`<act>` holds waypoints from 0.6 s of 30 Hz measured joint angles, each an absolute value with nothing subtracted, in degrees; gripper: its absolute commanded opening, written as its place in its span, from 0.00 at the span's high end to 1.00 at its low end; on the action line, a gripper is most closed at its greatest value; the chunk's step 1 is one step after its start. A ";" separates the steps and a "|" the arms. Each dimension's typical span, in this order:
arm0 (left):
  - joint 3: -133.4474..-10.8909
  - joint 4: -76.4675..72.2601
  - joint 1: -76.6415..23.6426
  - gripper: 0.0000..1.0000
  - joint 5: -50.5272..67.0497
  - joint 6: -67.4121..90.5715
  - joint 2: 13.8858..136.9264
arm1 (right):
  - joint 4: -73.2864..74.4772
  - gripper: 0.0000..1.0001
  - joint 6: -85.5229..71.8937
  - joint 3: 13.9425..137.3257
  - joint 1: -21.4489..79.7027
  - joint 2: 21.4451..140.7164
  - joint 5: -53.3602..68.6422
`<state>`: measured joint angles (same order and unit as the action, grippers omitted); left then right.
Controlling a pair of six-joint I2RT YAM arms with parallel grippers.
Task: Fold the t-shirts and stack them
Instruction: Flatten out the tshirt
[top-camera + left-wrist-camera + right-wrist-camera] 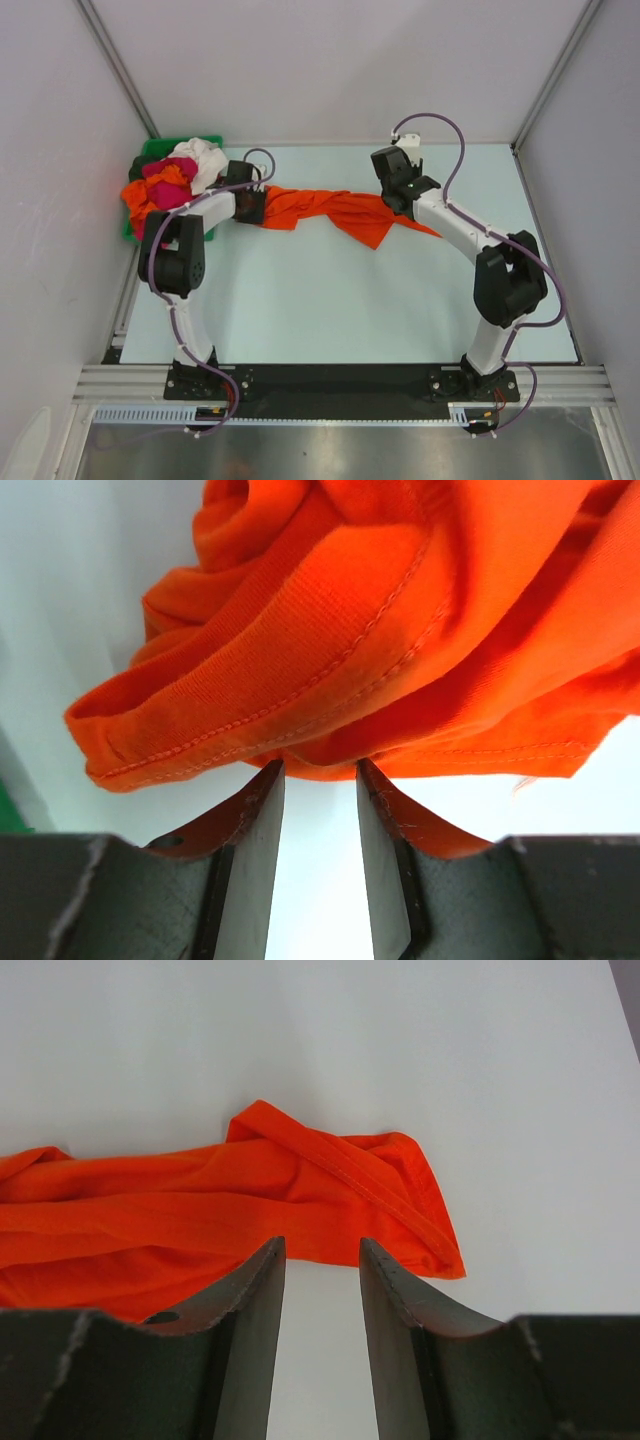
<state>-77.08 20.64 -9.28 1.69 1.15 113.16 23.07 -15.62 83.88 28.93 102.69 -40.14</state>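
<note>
A bright orange t-shirt (335, 208) lies bunched in a long strip across the far part of the table. My left gripper (252, 208) is at its left end; in the left wrist view the gripper (320, 765) is open, its tips against the folded hem of the shirt (400, 610), with bare table between the jaws. My right gripper (400, 195) is over the shirt's right part; in the right wrist view it (322, 1243) is open and empty, just short of the shirt's edge (200, 1210).
A green bin (150, 152) stands at the far left corner. It holds a pile with a white shirt (200, 158), a magenta shirt (170, 180) and another orange one (140, 195). Grey walls close in the table on the left, right and far sides.
</note>
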 measured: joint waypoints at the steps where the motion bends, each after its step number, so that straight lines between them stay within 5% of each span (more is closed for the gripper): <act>1: -77.06 20.71 -9.23 0.59 1.69 1.15 113.21 | 23.07 0.59 -15.62 83.72 28.93 102.50 -40.16; 18: -82.89 25.82 -9.23 0.59 -2.26 1.52 117.64 | 22.83 0.59 -15.62 82.81 28.91 101.54 -40.10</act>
